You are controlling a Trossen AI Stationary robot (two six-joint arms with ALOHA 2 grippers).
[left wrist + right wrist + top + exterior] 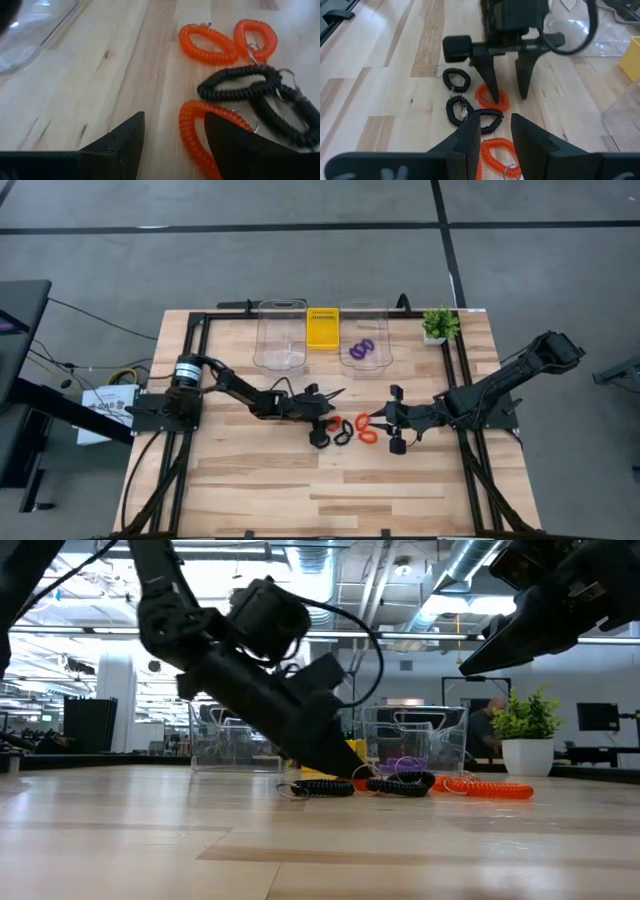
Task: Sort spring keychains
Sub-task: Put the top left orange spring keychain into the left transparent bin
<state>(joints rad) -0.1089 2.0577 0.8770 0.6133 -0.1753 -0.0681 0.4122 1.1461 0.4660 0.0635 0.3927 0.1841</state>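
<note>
High view is showing the left claw (333,402) reaching down at the middle of the desk (250,480), its fingers spread apart with an orange-red spring keychain (200,135) lying flat between and just under the tips, nothing gripped. Black keychains (456,79) and two more orange-red ones (207,44) are lying just beyond and beside that claw, while the right claw (392,420) is hovering close on their far side, its fingers parted and empty. Purple keychains (361,349) are resting inside the clear bin (364,310) well behind both claws.
</note>
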